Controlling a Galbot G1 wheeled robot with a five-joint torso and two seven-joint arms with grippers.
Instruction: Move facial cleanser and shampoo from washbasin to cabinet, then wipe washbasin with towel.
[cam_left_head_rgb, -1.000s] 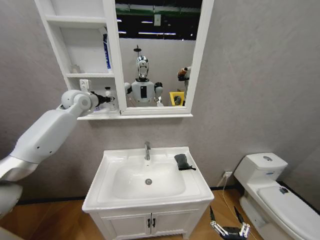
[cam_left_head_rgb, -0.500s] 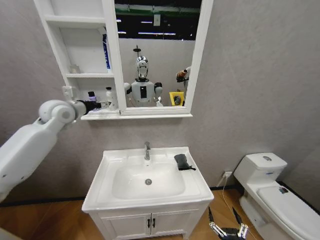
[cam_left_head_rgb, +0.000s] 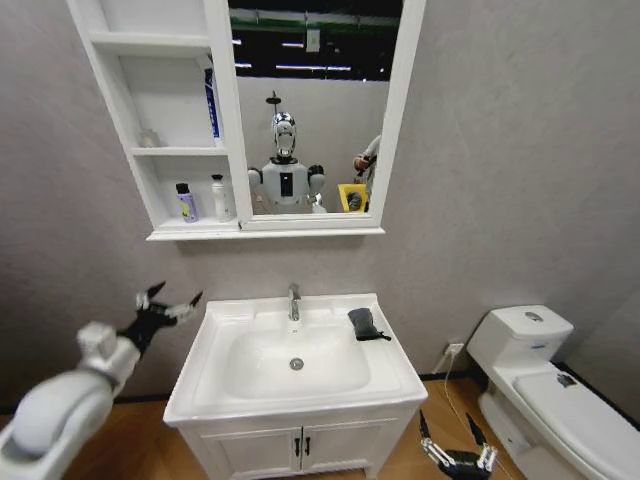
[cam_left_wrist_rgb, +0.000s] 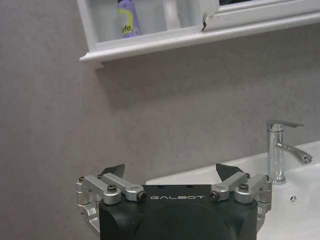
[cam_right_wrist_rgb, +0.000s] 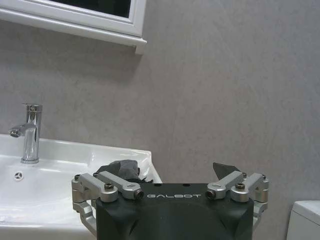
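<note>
On the lowest tier of the white cabinet (cam_left_head_rgb: 190, 233) stand a purple dark-capped bottle (cam_left_head_rgb: 186, 203) and a white bottle (cam_left_head_rgb: 219, 198), the shampoo and facial cleanser; I cannot tell which is which. The left wrist view shows the purple bottle (cam_left_wrist_rgb: 127, 17) high up. My left gripper (cam_left_head_rgb: 172, 295) hangs open and empty just left of the washbasin (cam_left_head_rgb: 215, 318), well below the shelf. The dark towel (cam_left_head_rgb: 365, 323) lies crumpled on the basin's right rim. My right gripper (cam_left_head_rgb: 445, 420) is open and low, to the right of the vanity, with the towel (cam_right_wrist_rgb: 120, 169) beyond it.
A chrome tap (cam_left_head_rgb: 294, 300) stands at the basin's back. A blue tube (cam_left_head_rgb: 213, 105) leans on the middle tier beside the mirror (cam_left_head_rgb: 310, 110). A white toilet (cam_left_head_rgb: 545, 385) sits to the right. The vanity doors (cam_left_head_rgb: 300, 448) are shut.
My left arm has pulled back from the lowest shelf and dropped down beside the basin's left edge, leaving the purple bottle on the shelf. The right arm has hardly moved.
</note>
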